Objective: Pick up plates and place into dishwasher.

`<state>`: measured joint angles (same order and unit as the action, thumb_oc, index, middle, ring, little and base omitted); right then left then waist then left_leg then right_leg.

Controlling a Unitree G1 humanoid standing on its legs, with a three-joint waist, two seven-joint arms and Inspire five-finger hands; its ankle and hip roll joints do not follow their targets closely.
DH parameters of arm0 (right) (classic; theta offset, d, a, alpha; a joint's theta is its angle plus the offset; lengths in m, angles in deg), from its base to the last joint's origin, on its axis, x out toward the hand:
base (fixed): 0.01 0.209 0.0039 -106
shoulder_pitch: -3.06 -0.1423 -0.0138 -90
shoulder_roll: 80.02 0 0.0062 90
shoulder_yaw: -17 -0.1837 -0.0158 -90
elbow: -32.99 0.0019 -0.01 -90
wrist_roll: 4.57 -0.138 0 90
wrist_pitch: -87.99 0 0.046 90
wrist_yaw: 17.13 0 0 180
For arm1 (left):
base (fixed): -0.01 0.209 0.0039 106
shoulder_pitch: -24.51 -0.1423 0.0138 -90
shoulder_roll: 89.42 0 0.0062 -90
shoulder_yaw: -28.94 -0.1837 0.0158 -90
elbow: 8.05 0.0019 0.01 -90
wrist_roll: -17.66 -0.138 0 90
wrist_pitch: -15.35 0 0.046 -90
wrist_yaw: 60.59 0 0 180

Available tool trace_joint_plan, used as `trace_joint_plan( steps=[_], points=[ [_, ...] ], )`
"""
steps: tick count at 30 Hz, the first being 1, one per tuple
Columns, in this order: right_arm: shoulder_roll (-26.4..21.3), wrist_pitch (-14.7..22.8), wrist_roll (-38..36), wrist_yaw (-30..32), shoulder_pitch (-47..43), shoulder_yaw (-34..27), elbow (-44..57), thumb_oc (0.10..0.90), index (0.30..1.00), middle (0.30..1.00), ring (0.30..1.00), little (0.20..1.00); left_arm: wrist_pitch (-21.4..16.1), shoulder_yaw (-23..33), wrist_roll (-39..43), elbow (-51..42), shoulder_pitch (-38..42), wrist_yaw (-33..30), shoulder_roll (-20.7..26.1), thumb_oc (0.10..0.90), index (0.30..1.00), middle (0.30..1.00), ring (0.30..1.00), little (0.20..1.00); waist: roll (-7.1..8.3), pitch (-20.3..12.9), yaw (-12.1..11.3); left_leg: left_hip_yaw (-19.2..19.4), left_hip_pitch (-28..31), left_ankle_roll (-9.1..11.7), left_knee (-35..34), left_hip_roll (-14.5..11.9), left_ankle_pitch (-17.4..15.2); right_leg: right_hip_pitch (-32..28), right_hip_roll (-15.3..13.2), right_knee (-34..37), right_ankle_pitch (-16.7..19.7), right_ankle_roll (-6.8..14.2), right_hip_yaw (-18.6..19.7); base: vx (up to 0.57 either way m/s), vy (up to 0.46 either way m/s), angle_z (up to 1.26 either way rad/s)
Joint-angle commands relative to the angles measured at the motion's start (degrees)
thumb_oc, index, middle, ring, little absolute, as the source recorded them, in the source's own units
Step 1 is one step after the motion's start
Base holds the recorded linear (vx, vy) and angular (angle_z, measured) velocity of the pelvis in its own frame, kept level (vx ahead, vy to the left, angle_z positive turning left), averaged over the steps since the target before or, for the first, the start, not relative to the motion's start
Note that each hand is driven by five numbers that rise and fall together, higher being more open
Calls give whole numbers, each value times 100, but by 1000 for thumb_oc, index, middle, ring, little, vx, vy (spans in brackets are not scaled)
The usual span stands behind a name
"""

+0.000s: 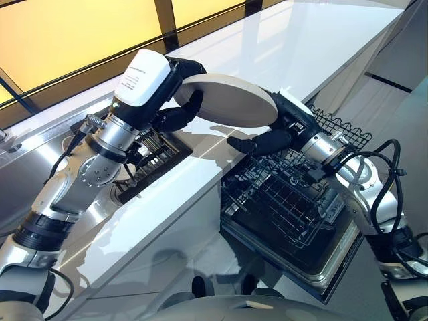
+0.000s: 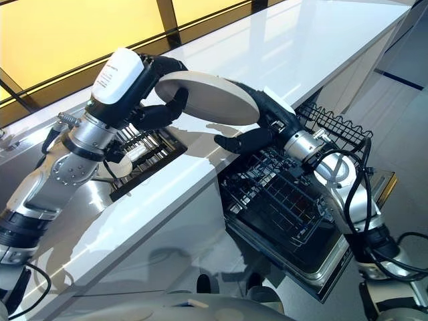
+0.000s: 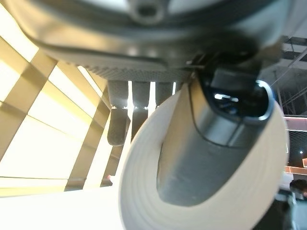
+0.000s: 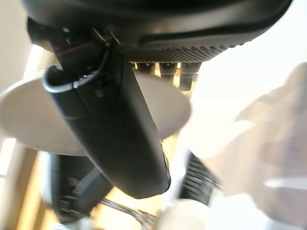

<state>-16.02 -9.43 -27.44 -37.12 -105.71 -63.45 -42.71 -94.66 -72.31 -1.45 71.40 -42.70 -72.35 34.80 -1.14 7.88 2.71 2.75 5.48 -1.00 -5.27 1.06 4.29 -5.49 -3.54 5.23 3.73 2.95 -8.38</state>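
A round white plate [image 1: 231, 99] hangs tilted above the white counter's [image 1: 301, 53] front edge, between my two hands. My left hand [image 1: 179, 115] is shut on its left rim, thumb [image 3: 211, 153] pressed on the plate's face [image 3: 139, 196] and fingers behind it. At the plate's right rim is my right hand [image 1: 284, 137]. Its thumb [image 4: 120, 139] reaches under the plate [image 4: 29, 115] with a small gap, and its fingers lie straight over the top. The dishwasher's lower rack [image 1: 287, 200] is pulled out below and to the right.
A dark dish rack [image 1: 157, 154] sits in the sink [image 1: 100, 207] under my left forearm. The dishwasher's open door [image 1: 334, 267] juts out under the wire rack. A window with dark frames [image 1: 164, 17] runs behind the counter.
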Motion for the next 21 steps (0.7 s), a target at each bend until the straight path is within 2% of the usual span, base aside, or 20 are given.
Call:
trace_joint_plan(
  steps=[1,6,11,12,13,15,21],
  points=[
    [-38,312,-249,-42,-622,-113,267,800,900,900,900,900,-357,506,489,-251,792,-833,225,100,300,300,300,200,133,-548,-20,124,198,-6,27,278,-699,-128,397,-314,-601,62,-88,0,0,0],
    [-41,262,-289,21,-748,-64,227,800,900,900,900,900,-372,521,526,-241,847,-952,241,100,300,300,300,200,128,-545,-18,101,200,-2,27,284,-701,-132,395,-318,-602,65,-80,0,0,0],
    [154,527,-313,266,-787,-84,198,800,900,900,900,900,-474,475,450,-250,855,-806,120,100,300,300,300,200,103,-535,-26,77,213,-10,27,286,-705,-138,390,-332,-607,68,-78,0,0,0],
    [213,573,-318,345,-808,-82,222,517,658,658,658,617,-443,425,436,-270,888,-772,109,100,300,300,300,200,99,-534,-25,71,213,-15,27,291,-706,-142,391,-331,-608,68,-69,0,0,0],
    [242,583,-331,373,-815,-83,235,429,582,582,582,529,-436,408,443,-279,899,-762,101,100,300,300,300,200,97,-533,-25,68,214,-17,27,293,-706,-143,392,-330,-609,69,-64,0,0,0],
    [313,647,-358,498,-845,-84,237,100,300,300,300,200,-443,383,451,-276,928,-741,78,100,300,300,300,200,90,-532,-31,67,222,-20,27,294,-710,-149,393,-331,-610,71,-57,0,0,0],
    [489,771,-321,605,-823,-90,293,100,300,300,300,200,-437,355,556,-336,968,-619,9,100,300,300,300,200,69,-539,-39,67,225,-30,27,299,-712,-153,391,-323,-606,76,-59,0,0,0]
  ],
)
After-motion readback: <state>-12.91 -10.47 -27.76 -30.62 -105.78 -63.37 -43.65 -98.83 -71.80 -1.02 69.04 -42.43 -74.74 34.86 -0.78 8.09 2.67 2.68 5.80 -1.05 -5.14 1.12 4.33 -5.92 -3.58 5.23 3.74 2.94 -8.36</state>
